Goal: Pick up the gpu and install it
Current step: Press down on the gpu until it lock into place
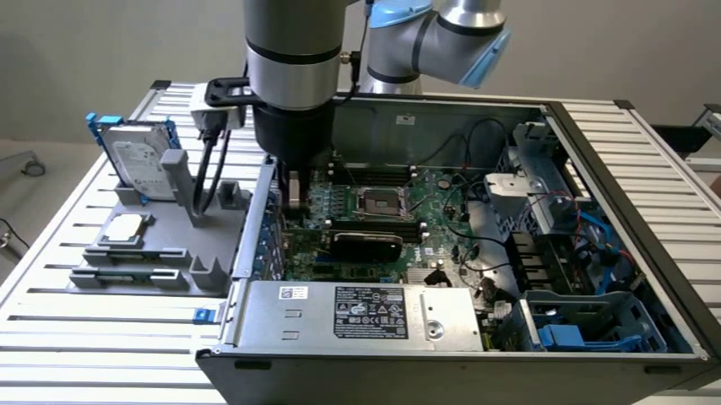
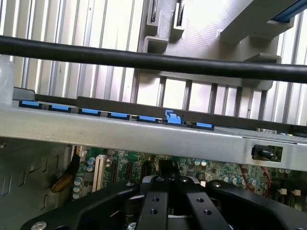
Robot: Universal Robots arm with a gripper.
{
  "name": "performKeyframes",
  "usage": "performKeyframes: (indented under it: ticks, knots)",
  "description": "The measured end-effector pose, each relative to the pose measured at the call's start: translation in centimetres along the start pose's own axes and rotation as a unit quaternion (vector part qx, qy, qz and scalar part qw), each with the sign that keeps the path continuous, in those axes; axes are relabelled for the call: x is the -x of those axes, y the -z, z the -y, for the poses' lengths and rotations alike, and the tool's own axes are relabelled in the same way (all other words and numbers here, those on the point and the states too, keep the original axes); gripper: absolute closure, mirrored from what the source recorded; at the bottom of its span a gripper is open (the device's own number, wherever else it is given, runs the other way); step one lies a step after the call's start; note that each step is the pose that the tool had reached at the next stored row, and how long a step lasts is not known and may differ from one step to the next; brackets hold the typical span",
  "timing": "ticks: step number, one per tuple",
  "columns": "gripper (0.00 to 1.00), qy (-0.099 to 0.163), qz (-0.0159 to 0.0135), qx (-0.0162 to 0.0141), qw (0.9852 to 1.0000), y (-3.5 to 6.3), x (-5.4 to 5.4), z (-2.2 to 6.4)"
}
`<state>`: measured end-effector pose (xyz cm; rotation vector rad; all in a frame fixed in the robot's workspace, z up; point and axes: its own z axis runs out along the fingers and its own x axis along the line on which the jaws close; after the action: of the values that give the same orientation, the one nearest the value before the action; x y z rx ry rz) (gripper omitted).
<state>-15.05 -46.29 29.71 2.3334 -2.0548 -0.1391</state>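
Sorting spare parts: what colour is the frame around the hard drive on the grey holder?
Blue; the frame around the hard drive shows best in the exterior view.

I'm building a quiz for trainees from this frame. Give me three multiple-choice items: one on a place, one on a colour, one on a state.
1. Where does the hard drive stand?
A. In the grey fixture beside the computer case, at the exterior view's left
B. Inside the case
C. On the power supply

2. What colour is the motherboard?
A. Red
B. White
C. Green

3. How is the hand?
A. Wide open above the fixture
B. Shut, lowered into the case
C. Shut, resting on the hard drive

Answers:
1 A: the hard drive stands upright in the fixture, outside the computer case.
2 C: the motherboard is green.
3 B: the hand is closed and is down over the motherboard's edge at the exterior view's left.
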Motion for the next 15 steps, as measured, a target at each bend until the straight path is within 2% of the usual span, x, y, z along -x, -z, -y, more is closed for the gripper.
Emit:
performKeyframes:
  ticks: [4,6,15]
  knots:
    - [0.89,0.0,0.0003,0.0024,1.0,0.3,-0.07,-0.05]
    - [0.89,0.0,0.0002,0.0045,1.0,0.4,-0.1,-0.06]
    - [0.89,-0.001,-0.0074,0.0149,0.9999,0.55,-0.15,-0.09]
